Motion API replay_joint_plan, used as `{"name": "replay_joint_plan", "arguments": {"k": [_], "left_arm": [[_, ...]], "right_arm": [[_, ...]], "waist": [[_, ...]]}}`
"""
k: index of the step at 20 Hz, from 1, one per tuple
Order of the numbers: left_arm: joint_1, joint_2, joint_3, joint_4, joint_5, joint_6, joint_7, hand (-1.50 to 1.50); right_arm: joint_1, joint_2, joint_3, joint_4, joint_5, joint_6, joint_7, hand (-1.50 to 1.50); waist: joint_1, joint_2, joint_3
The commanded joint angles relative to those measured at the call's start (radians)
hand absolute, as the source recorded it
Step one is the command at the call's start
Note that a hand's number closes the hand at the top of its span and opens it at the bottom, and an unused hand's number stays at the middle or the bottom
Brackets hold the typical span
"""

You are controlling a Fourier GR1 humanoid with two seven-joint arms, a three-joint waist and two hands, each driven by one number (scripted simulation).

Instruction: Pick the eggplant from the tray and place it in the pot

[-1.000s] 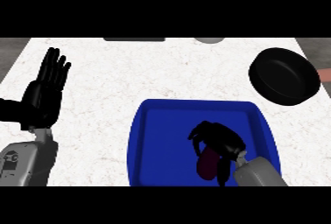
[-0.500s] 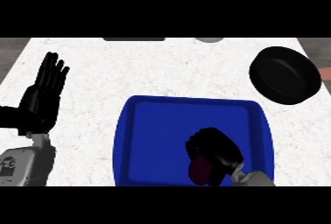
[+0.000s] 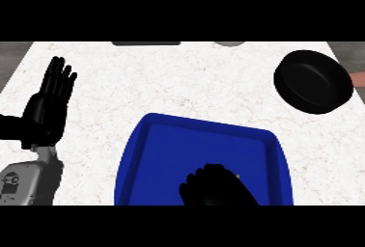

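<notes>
A white marbled desk (image 3: 178, 82) with faint reddish veins fills nearly the whole view under even light. At its far edge sit a dark flat strip (image 3: 146, 43) and a pale grey rounded shape (image 3: 229, 43). Grey floor (image 3: 13, 62) shows past the left corner.

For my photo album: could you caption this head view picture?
Right hand over the blue tray, black pot waiting, left hand resting open.

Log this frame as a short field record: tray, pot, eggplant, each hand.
tray: blue tray, on the white counter, near the lower edge
pot: black pot, far right, apart from the tray
eggplant: not visible; may be hidden under the right hand
right hand: right hand over the tray, fingers curled
left hand: left hand resting open at left, fingers up
</notes>
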Motion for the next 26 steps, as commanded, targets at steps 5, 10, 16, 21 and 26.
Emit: {"name": "replay_joint_plan", "arguments": {"k": [5, 10, 16, 21, 26], "left_arm": [[0.012, -0.026, -0.022, -0.031, -0.023, 0.025, 0.002, 0.00], [-0.008, -0.016, -0.006, 0.023, -0.012, -0.004, -0.031, 0.00], [0.017, -0.015, -0.018, -0.059, -0.014, 0.004, 0.025, 0.00], [0.018, -0.012, 0.025, 0.067, 0.008, -0.041, -0.089, 0.00], [-0.095, 0.000, 0.014, 0.025, -0.011, 0.009, 0.046, 0.00]], "right_arm": [[0.001, 0.028, -0.168, -0.314, 0.050, -0.032, 0.144, 1.50], [-0.099, 0.004, -0.484, -0.333, -0.067, -0.044, 0.109, 1.50], [-0.263, -0.120, -0.872, -0.262, -0.321, 0.060, 0.077, 1.50], [-0.314, -0.247, -1.022, 0.006, -0.402, 0.034, -0.045, 1.50], [-0.471, -0.419, -1.167, 0.364, -0.471, -0.007, -0.200, 1.50]], "waist": [[0.003, 0.003, 0.001], [0.010, 0.010, 0.002], [0.019, 0.007, 0.002], [0.018, 0.010, 0.001], [0.028, 0.013, 0.002]]}}
